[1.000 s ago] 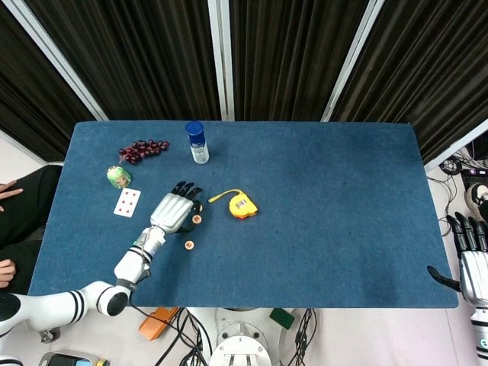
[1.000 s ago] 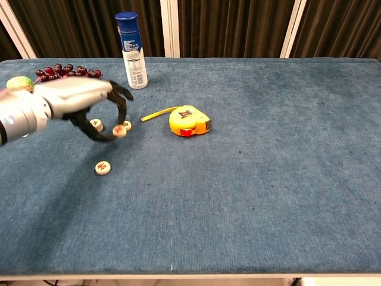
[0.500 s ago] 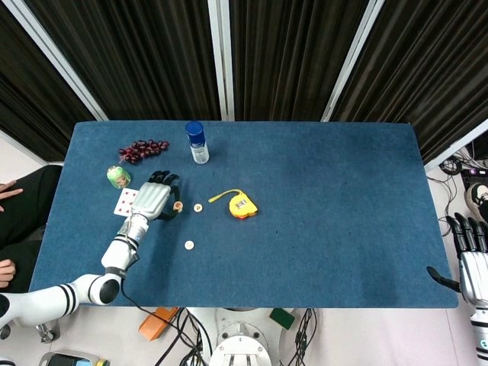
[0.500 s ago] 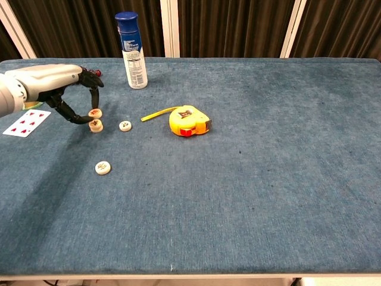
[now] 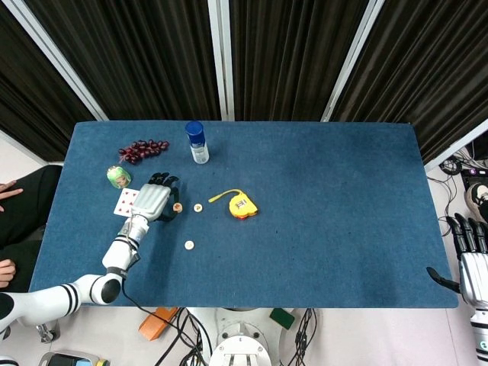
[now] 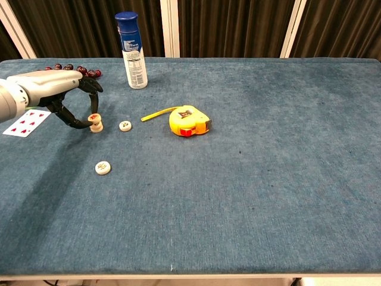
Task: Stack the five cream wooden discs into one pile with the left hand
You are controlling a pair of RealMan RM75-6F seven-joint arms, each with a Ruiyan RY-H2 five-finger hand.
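Note:
My left hand (image 5: 152, 200) (image 6: 53, 89) sits at the table's left side, fingers curled over a small pile of cream discs (image 6: 95, 126). It pinches the top disc (image 6: 94, 118) (image 5: 177, 206), which has a red mark and rests on the pile. A loose disc (image 6: 125, 126) (image 5: 197, 207) lies just right of the pile. Another loose disc (image 6: 102, 168) (image 5: 188, 245) lies nearer the front edge. My right hand (image 5: 473, 259) hangs beyond the table's right edge, fingers spread and holding nothing.
A yellow tape measure (image 6: 189, 121) lies right of the discs. A blue-capped bottle (image 6: 131, 50) stands behind them. Grapes (image 5: 143, 149), a green figurine (image 5: 118, 177) and a playing card (image 6: 28, 121) lie around the left hand.
The left hand carried a disc leftward from near the tape measure, then lowered it onto the pile. The right hand has not moved.

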